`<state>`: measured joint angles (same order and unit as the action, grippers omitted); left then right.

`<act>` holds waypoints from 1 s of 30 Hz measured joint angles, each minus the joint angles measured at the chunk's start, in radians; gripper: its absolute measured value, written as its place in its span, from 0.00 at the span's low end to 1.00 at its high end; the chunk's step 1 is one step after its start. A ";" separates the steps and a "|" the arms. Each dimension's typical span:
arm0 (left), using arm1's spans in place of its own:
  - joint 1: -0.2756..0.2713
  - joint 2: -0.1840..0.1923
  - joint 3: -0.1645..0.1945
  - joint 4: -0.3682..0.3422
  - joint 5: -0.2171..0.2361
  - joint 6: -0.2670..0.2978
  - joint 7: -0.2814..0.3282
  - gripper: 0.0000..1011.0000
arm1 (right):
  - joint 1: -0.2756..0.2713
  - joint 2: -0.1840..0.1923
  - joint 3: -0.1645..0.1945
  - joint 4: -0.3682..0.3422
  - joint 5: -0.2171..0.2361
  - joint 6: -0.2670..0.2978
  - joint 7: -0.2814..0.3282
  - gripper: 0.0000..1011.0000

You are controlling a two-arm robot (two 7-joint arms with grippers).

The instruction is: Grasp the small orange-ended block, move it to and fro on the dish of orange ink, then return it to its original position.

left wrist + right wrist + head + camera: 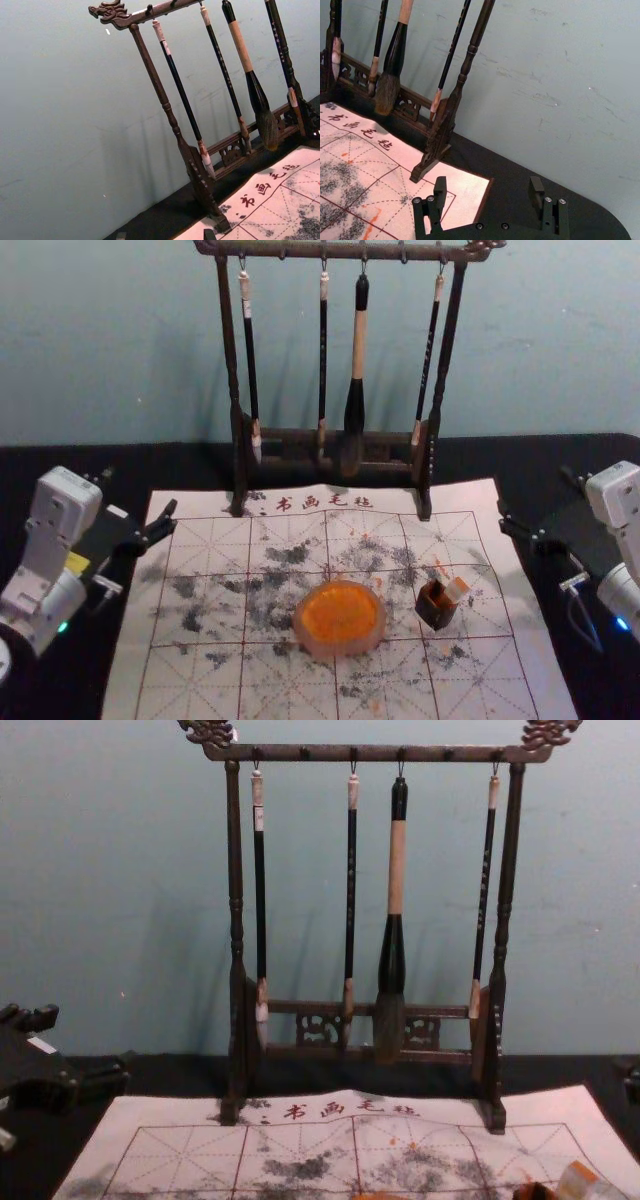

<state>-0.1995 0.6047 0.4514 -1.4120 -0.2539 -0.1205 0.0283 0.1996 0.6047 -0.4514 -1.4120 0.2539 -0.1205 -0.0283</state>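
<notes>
The small block [456, 589], pale with an orange end, stands tilted in a small dark brown holder [437, 606] right of centre on the mat. Left of them lies the round dish of orange ink [340, 618]. My left gripper [139, 492] is open beside the mat's left edge, well away from all three; its fingertips enter low in the left wrist view, marking the left gripper [165, 235]. By the mat's right edge my right gripper [536, 492] is open, and in the right wrist view the right gripper [488, 183] has nothing between its fingers. The chest view catches the block [579, 1181] at lower right.
A dark wooden rack [340, 437] with several hanging brushes stands across the mat's far edge, in front of the wall. The white gridded mat [200, 680] has black and orange stains and lies on a black table [130, 462].
</notes>
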 joint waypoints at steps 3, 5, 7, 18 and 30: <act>0.000 0.000 0.000 0.000 0.000 0.000 0.000 0.99 | 0.000 0.000 0.000 0.000 0.000 0.000 0.000 0.99; 0.000 0.000 0.000 0.000 0.000 0.000 0.000 0.99 | 0.000 0.000 0.000 0.000 0.000 0.000 0.000 0.99; 0.000 0.000 0.000 0.000 0.000 0.000 0.000 0.99 | 0.000 0.000 0.000 0.000 0.000 0.000 0.000 0.99; 0.000 0.000 0.000 0.000 0.000 0.000 0.000 0.99 | -0.026 0.003 0.039 -0.038 0.041 0.003 0.042 0.99; 0.000 0.000 0.000 0.000 0.000 0.000 0.000 0.99 | -0.130 0.032 0.100 -0.161 0.204 0.003 0.228 0.99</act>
<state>-0.1996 0.6047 0.4514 -1.4120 -0.2539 -0.1205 0.0283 0.0700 0.6367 -0.3519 -1.5725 0.4582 -0.1171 0.2000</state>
